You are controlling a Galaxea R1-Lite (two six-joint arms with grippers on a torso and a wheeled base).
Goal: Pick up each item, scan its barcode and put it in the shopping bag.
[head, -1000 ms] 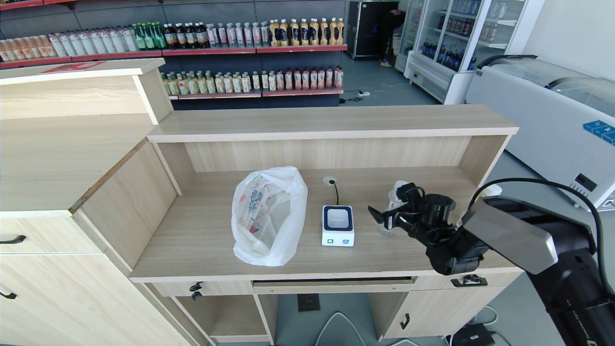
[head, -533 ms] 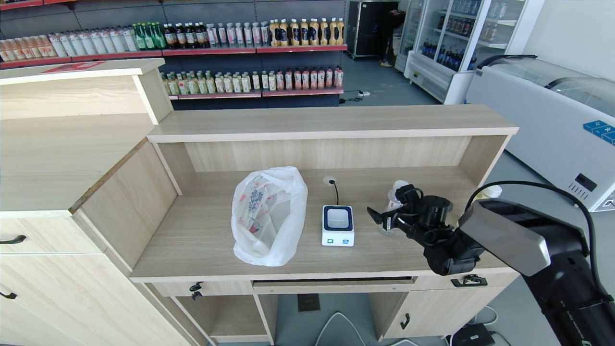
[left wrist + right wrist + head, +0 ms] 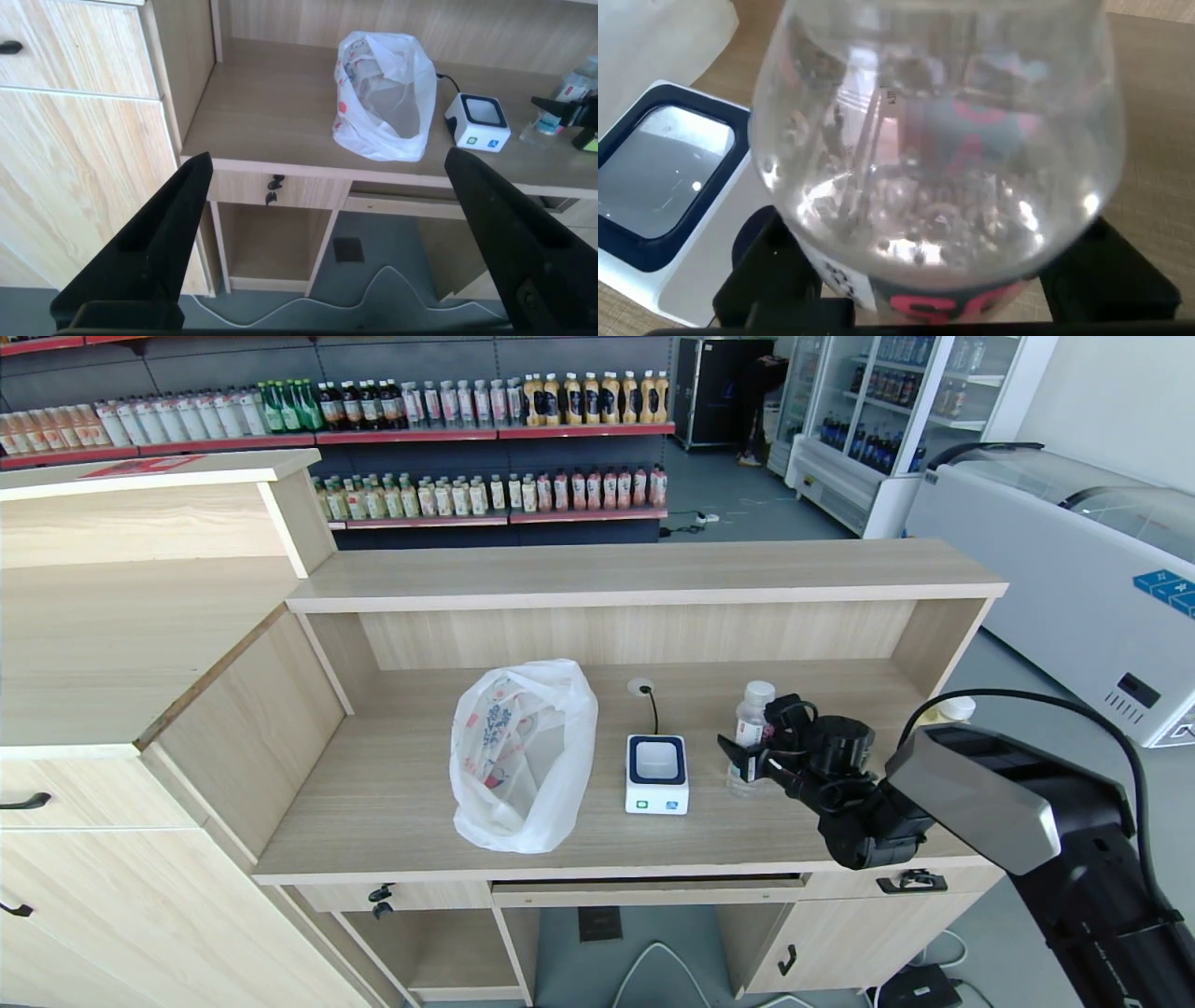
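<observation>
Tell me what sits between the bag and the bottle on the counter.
The scanner stands between the bag and the bottle, apart from both, as the head view shows.

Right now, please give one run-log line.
right gripper: shut on bottle | bottle: upright, right of scanner | left gripper: open | bag: left of scanner

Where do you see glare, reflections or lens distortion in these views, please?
Right wrist view: bright highlights speckle the shoulder of the bottle, the wood behind it bends through the plastic, and the window of the scanner mirrors pale light. Head view: the long edges of the counter seem to bow slightly. Left wrist view: the left gripper shows as a dark silhouette against the lit counter.
</observation>
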